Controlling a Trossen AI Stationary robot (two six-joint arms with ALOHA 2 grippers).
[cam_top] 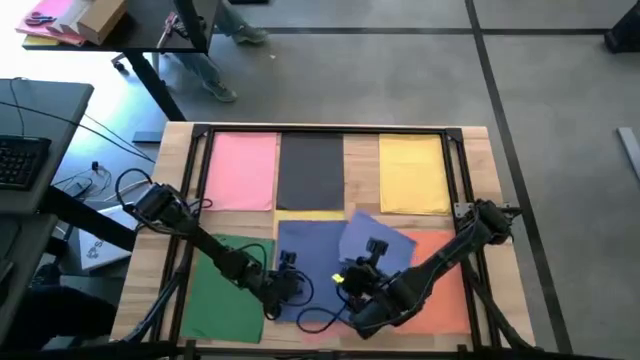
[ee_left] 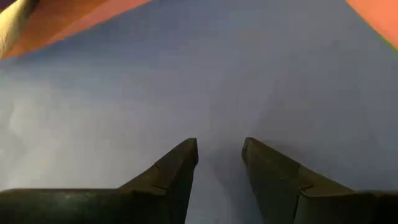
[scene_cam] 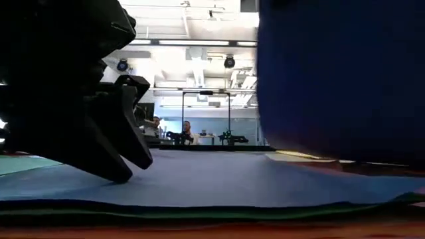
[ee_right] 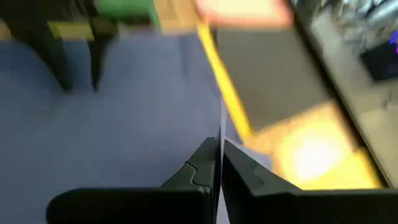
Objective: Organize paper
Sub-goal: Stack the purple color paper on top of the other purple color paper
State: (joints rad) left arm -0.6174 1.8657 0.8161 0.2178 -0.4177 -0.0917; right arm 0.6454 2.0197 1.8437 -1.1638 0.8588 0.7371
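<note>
The right gripper point(ee_right: 219, 163) pinches a lifted blue sheet point(cam_top: 375, 240); the left gripper point(ee_left: 219, 155), slightly spread, rests on another blue sheet point(ee_left: 186, 87).

A pink sheet point(cam_top: 241, 171), a dark grey sheet point(cam_top: 311, 169) and a yellow sheet point(cam_top: 414, 174) lie flat in a row at the far side; a green sheet point(cam_top: 225, 287) lies flat near the front; a blue sheet point(cam_top: 305, 262) lies in the middle; another blue sheet point(cam_top: 380, 242) sits tilted, one edge lifted, over an orange sheet point(cam_top: 447, 280).
</note>
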